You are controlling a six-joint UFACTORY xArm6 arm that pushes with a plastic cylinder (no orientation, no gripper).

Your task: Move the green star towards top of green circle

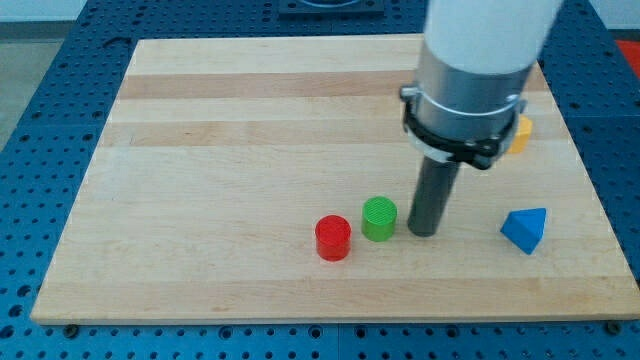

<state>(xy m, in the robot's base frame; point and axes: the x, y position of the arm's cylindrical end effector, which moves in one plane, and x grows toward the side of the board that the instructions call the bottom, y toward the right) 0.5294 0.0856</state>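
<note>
The green star did not show anywhere on the bench; it may have lain hidden behind my arm's wide white and grey housing (470,70) in the upper right of the frame, but I could not tell. Judging by the other pieces, I expected it to be a small, light, rigid moulded block that would slide easily on smooth wood. It would likely spin if nudged on one point, so a push into a notch between two points or flat against its side seemed safest.

The green circle (379,218), a short ribbed green cylinder, stood upright in the lower middle of the frame. My end effector (433,195) was a straight dark rod with no jaws to open or close, and it held nothing. My tip (424,232) rested on the bench just to the right of the green circle, close but seemingly not touching.

A red cylinder (333,238) of the same ribbed make sat just below and left of the green one. A blue triangular block (526,230) lay well apart at lower right, and a yellow block (518,133), shape unclear, peeked from behind my arm. The bench (220,150) was pale, striped, smooth-finished wood.
</note>
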